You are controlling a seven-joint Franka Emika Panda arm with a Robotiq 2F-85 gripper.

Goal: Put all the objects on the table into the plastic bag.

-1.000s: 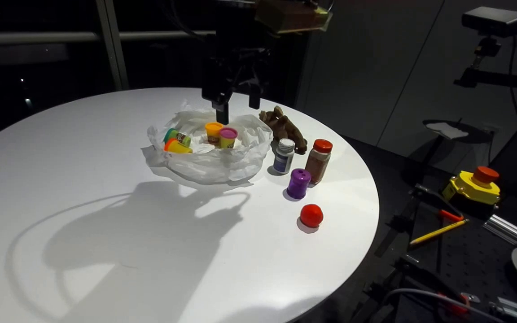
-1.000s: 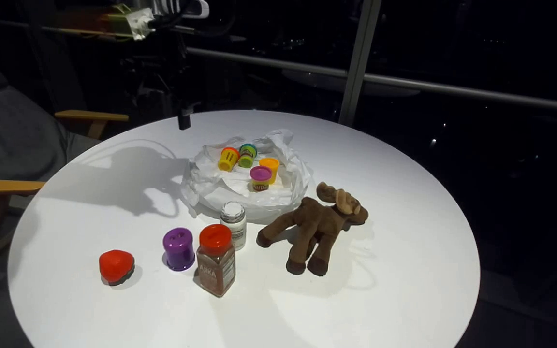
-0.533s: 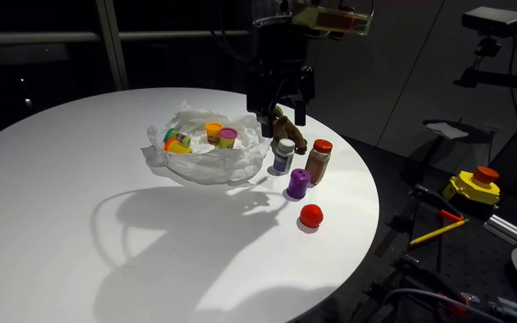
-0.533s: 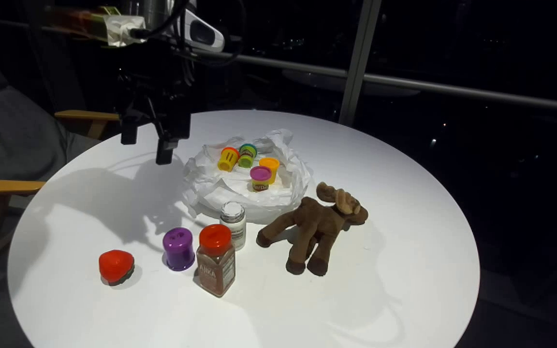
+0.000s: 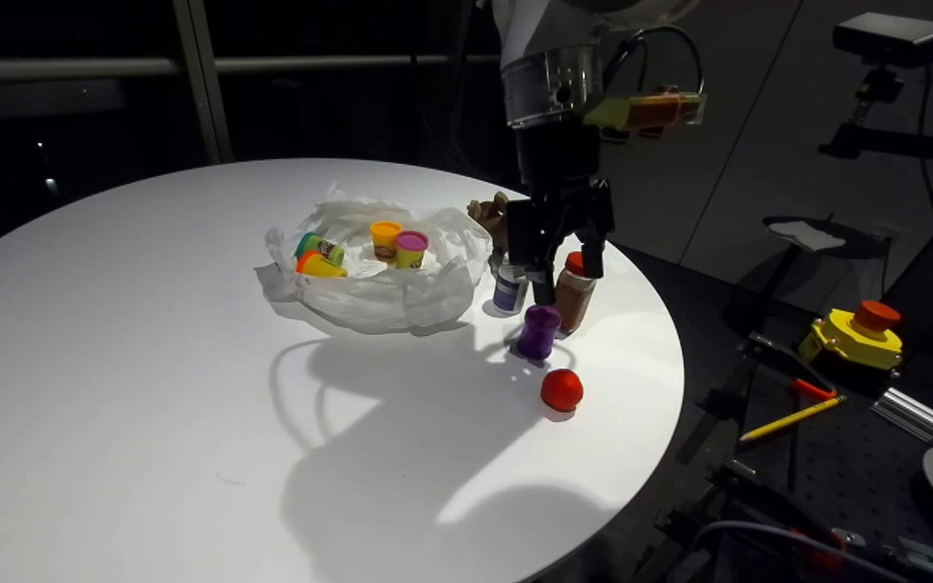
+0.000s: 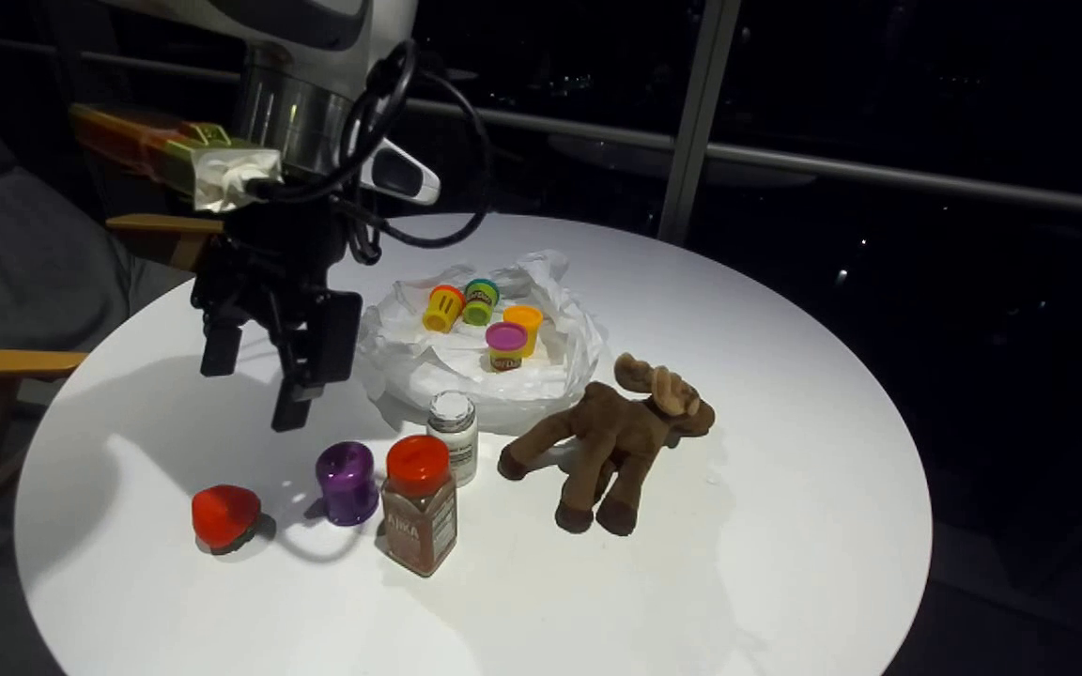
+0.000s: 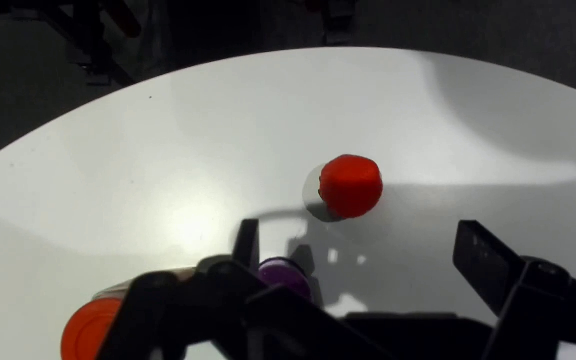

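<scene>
My gripper [image 6: 255, 383] stands open above the table [image 6: 785, 526], nothing between its fingers. In the wrist view the red piece [image 7: 351, 186] lies just beyond the gap, and the purple cup [image 7: 283, 275] shows partly behind the left finger. The red-capped brown bottle [image 6: 421, 516] stands upright beside that cup, with a white bottle [image 6: 455, 441] behind it. A brown toy animal [image 6: 621, 437] lies near the plastic bag [image 6: 503, 404]. Inside the spread bag sit an orange-lidded yellow cup [image 6: 444, 310], a green-yellow can [image 6: 481, 302], an orange cup [image 6: 524, 324] and a purple-lidded cup [image 6: 506, 345].
A yellow and red device [image 5: 851, 336] and a pencil [image 5: 793, 418] are on a dark surface off the table. A camera on a stand [image 5: 896, 40] is at the right. A grey chair [image 6: 24, 235] stands close to the table's rim.
The open gripper has come away from the bag and down, toward the purple cup and red piece. Its shadow moved along. The objects and the bag appear unmoved.
</scene>
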